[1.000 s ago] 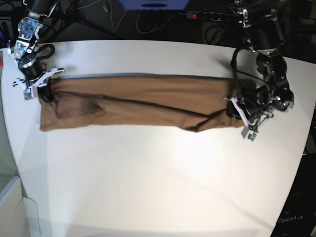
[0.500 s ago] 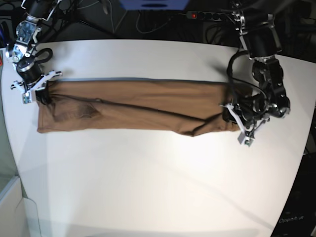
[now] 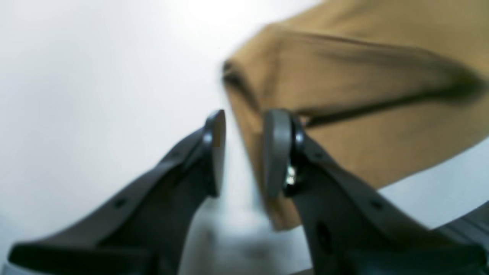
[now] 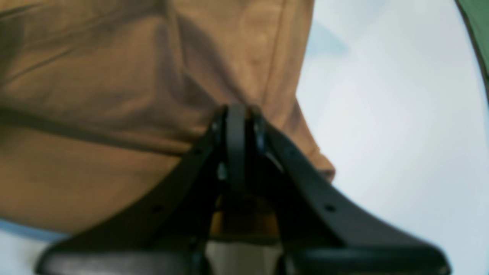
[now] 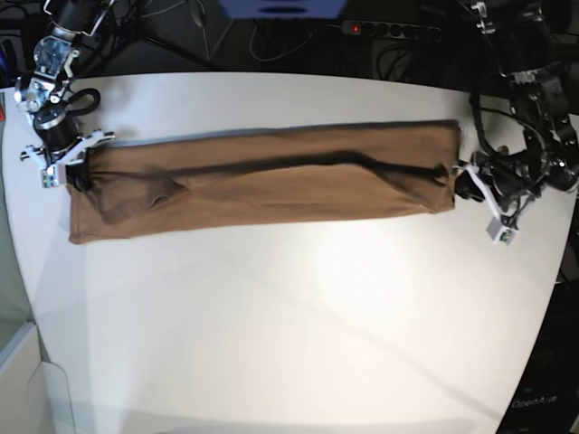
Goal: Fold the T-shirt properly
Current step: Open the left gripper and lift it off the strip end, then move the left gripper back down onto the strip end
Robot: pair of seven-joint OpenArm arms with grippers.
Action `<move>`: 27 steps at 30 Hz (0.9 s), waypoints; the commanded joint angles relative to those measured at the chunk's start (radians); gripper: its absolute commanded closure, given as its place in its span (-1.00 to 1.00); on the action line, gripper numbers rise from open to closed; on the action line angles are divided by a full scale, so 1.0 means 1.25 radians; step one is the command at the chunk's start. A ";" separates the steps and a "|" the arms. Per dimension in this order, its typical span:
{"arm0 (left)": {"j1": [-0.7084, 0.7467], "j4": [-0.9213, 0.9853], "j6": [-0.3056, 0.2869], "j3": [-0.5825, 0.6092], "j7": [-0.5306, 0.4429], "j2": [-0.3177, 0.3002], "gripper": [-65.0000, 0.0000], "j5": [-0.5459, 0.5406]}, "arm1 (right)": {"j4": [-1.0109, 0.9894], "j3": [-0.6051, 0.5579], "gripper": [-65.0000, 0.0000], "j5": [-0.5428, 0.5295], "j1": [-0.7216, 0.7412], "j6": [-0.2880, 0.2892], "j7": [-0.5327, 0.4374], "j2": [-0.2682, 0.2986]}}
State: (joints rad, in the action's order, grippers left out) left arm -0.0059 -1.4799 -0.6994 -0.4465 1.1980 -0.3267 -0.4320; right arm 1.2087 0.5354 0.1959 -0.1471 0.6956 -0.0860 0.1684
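plain tan-brown t-shirt [image 5: 271, 181] with no print, on a white table [image 5: 289, 316], black grippers with grey pads [image 3: 273, 152], dark shadowed creases.

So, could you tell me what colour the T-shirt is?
Plain tan-brown, no print; the T-shirt shows best in the base view.

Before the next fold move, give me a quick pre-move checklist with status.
1. Right gripper shut on the T-shirt: ok, cloth is pinched at its end.
2. Left gripper gripping the shirt: not ok, jaws are apart with the cloth edge beside them, not clamped.
3. Shirt laid out as a long band across the table: ok.
4. Band smooth: not ok, a dark crease runs along it and a pucker sits near the right gripper's end.
5. Landing area nearer the camera free: ok, bare table there.
6. Layers aligned underneath: cannot tell.
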 commanded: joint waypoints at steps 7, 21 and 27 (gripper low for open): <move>0.013 -0.022 0.001 -0.058 0.040 -0.046 0.49 -0.015 | 0.002 -0.002 0.92 0.022 0.003 0.002 0.034 0.007; 0.051 0.038 0.001 -0.115 0.048 -0.047 0.49 -0.013 | 0.002 -0.002 0.92 0.022 0.002 0.002 0.030 0.006; 0.056 0.044 0.001 -0.080 0.093 -0.015 0.48 -0.131 | 0.002 -0.003 0.92 0.022 0.003 0.002 0.033 0.006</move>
State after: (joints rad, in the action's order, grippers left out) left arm 0.0723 -1.4086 -0.6960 -0.5400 1.3212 -0.3267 -0.5922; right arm 1.2079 0.5308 0.1959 -0.1421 0.6956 -0.0822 0.1684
